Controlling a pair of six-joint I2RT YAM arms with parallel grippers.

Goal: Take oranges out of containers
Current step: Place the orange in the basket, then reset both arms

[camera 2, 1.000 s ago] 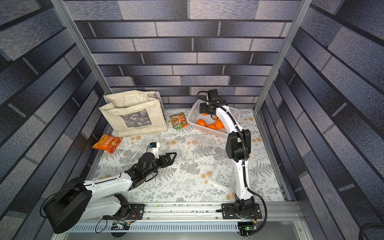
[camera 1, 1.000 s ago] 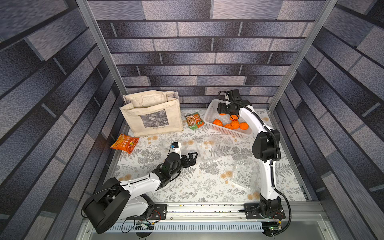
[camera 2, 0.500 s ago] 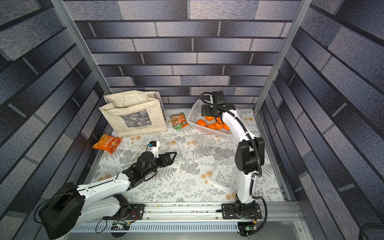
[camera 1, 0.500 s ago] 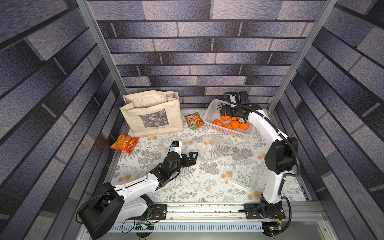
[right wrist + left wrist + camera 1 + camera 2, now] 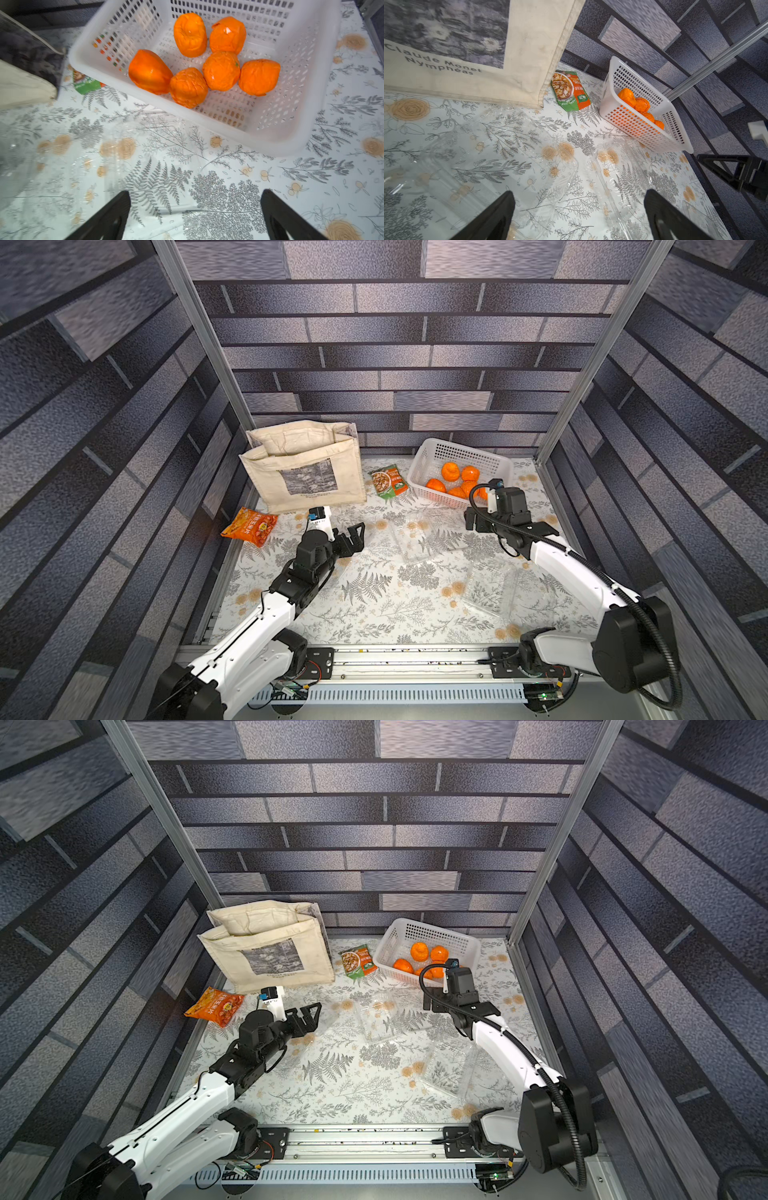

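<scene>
Several oranges (image 5: 455, 479) (image 5: 419, 952) (image 5: 220, 70) (image 5: 633, 101) lie loose in the white perforated basket (image 5: 457, 448) at the back right. Clear containers lie on the mat with no fruit inside: one mid-table (image 5: 415, 535) (image 5: 380, 1015), one nearer the front right (image 5: 490, 589) (image 5: 449, 1067), one under my left gripper (image 5: 488, 162). My right gripper (image 5: 509, 522) (image 5: 195, 207) hovers open over the mat just in front of the basket, holding nothing. The left gripper (image 5: 353, 541) (image 5: 577, 207) is open and holds nothing, low over the mat left of centre.
A beige tote bag (image 5: 303, 472) stands at the back left. A green snack packet (image 5: 388, 483) lies between bag and basket, and an orange snack packet (image 5: 249, 526) lies by the left edge. Metal posts and walls enclose the table.
My right arm has pulled back from over the basket to the mat in front of it, its jaws opening wider. The left arm has moved left and a little toward the back.
</scene>
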